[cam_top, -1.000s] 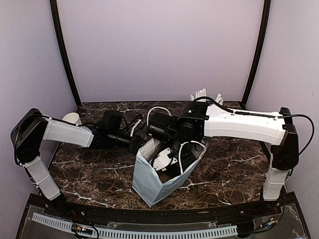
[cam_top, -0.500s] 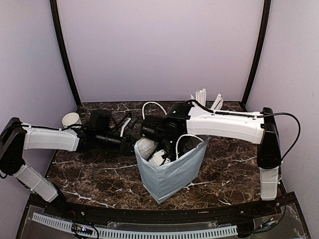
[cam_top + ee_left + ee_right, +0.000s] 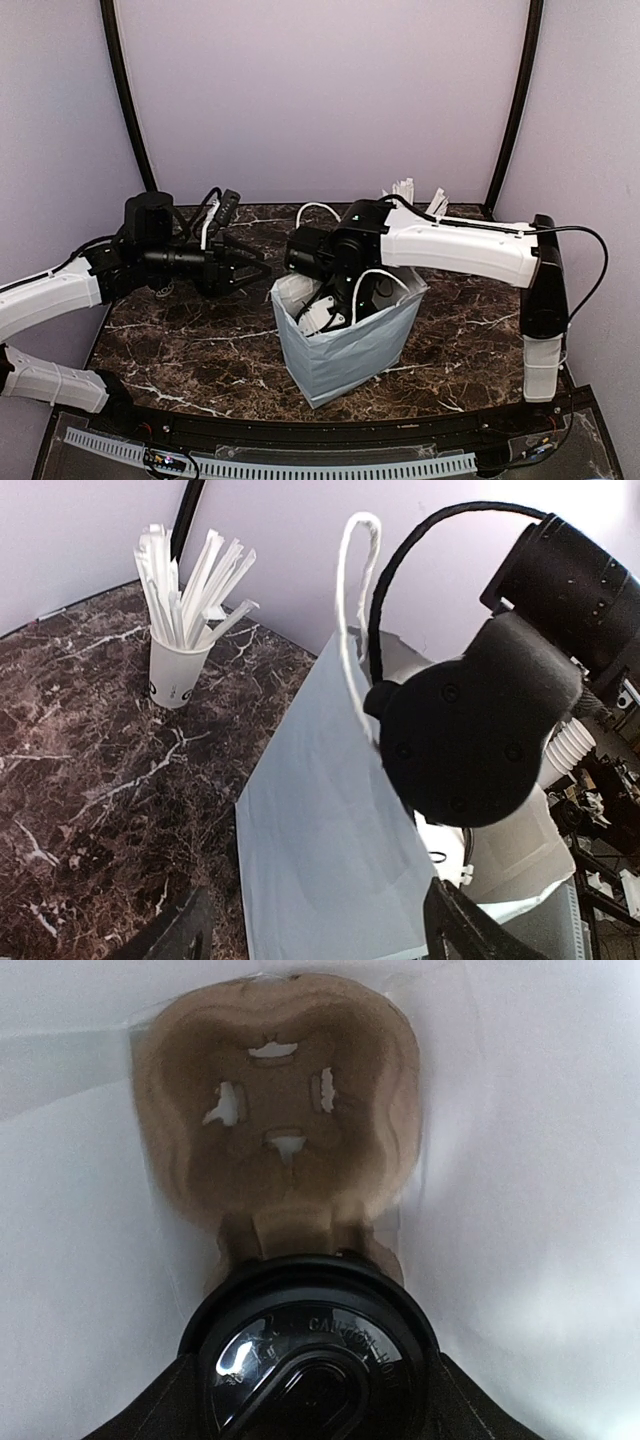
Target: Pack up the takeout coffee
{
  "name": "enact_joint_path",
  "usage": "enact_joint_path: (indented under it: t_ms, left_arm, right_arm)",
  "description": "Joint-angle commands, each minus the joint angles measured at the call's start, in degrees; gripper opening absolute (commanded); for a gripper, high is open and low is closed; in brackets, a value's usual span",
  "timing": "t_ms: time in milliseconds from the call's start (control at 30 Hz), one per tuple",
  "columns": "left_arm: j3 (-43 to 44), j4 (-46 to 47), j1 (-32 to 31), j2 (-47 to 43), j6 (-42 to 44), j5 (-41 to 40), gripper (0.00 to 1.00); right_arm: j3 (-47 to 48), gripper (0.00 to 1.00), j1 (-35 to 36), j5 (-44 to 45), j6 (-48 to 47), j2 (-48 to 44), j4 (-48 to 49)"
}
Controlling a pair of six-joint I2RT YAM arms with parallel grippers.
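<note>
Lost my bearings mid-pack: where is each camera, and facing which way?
Top external: above, behind the robot, looking down at the table; left arm, right arm show.
Left wrist: beside the bag, facing its side; left gripper open, right arm's wrist ahead.
Right wrist: inside the bag, looking down on the takeout coffee held in the right gripper.
Shared by top and left: the bag.

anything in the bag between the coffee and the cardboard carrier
Nothing visible does. The takeout coffee, gripped by the right end effector, faces the cardboard carrier inside the bag with no object between them.
</note>
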Motion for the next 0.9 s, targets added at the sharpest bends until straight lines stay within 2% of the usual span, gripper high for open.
enact_joint_path:
  t_ms: [0,233,433,533,733,867]
  left_arm:
    - [2.1,-7.7,0.3,-4.0,2.9,-3.5,0.75]
    - [1.5,-6.6,0.2,-6.0,0.8,-3.6,0.75]
    - [1.6,-4.2,0.2,-6.6,-0.6,-3.7,0.75]
    - [2.1,-2.8,0.2,-6.4,-2.3,-2.6,0.75]
    - [2.3,2.2,0.1,-7.8,-7.2,-1.6,0.76]
    - [3.1,4.5,-1.9,-8.1,-11.1,-2.5,0.78]
  right_arm:
    - [6.0,0.35,-0.3,-0.7,1.5,-4.7,-1.8]
    - [12.0,0.34,0.5,1.2,1.6,-9.4,-2.2]
    - [16.2,0.34,0.8,-0.9,2.2,-12.5,-1.6]
    - [13.7,0.35,0.8,-1.5,3.2,-13.3,-1.6]
    - [2.2,0.34,0.5,-2.3,7.3,-13.8,1.8]
    - [1.1,0.33,-0.2,-1.0,8.4,-11.4,2.1]
